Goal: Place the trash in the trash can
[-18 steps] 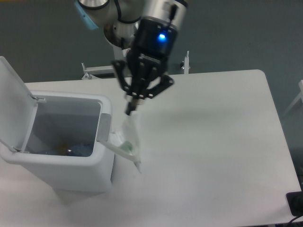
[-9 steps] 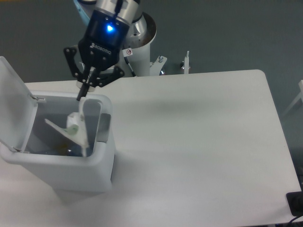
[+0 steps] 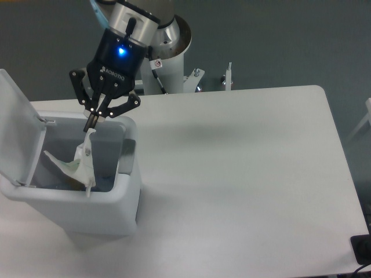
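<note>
1. Filling most of the view is a plain white table (image 3: 243, 191) with rounded corners, set against a dark grey-blue floor.
2. A black object (image 3: 363, 249) pokes in at the lower right edge.
3. At the table's left end stands the white trash can (image 3: 110, 211), its hinged lid (image 3: 14, 124) swung up and open.
4. The black gripper (image 3: 91, 124), a blue light glowing on its body, hangs over the can's opening.
5. Its jaws are pinched together on the top corner of a white wrinkly packet (image 3: 81, 165).
6. The packet dangles down over the open can.
7. Dim shapes lie at the can's bottom, too blurred to name.
</note>
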`<state>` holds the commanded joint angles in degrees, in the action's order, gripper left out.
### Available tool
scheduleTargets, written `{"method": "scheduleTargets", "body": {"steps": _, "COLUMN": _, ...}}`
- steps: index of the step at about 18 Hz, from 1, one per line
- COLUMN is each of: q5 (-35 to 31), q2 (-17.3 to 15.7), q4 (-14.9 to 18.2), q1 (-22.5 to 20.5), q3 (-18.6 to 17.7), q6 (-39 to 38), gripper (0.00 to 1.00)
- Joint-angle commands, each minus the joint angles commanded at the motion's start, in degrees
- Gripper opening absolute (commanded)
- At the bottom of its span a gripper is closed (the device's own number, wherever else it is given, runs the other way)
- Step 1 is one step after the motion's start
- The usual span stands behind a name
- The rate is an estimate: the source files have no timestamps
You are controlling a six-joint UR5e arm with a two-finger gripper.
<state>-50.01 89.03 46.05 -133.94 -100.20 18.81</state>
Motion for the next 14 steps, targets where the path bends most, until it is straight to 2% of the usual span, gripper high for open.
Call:
{"method": "scheduleTargets", "body": {"steps": 3, "q5": 0.1, "q2": 0.4, "q4": 0.0, "q1": -3.6, "q3": 0.0, "q6": 0.1, "gripper": 1.00}}
{"method": "scheduleTargets", "body": {"steps": 6, "q5": 0.3, "q2": 2.9, "q4": 0.0, "q1": -12.0, "q3": 0.9, "q6": 0.6, "gripper": 1.00}}
{"method": "scheduleTargets", "body": {"steps": 9, "q5": 0.3, "q2": 6.8, "q4": -0.1, "q1": -18.3, "q3": 1.6, "q6": 4.7, "gripper": 1.00}}
{"method": "scheduleTargets", "body": {"steps": 11, "q5": 0.1, "q2": 11.8, "q4": 0.0, "q1": -22.4, "q3": 1.8, "q6": 9.6, "gripper": 1.00}}
{"method": "scheduleTargets", "body": {"steps": 14, "q5": -0.1, "q2": 13.2, "q4": 0.3, "q1": -25.1, "q3": 3.2, "q6": 11.5, "gripper": 1.00}}
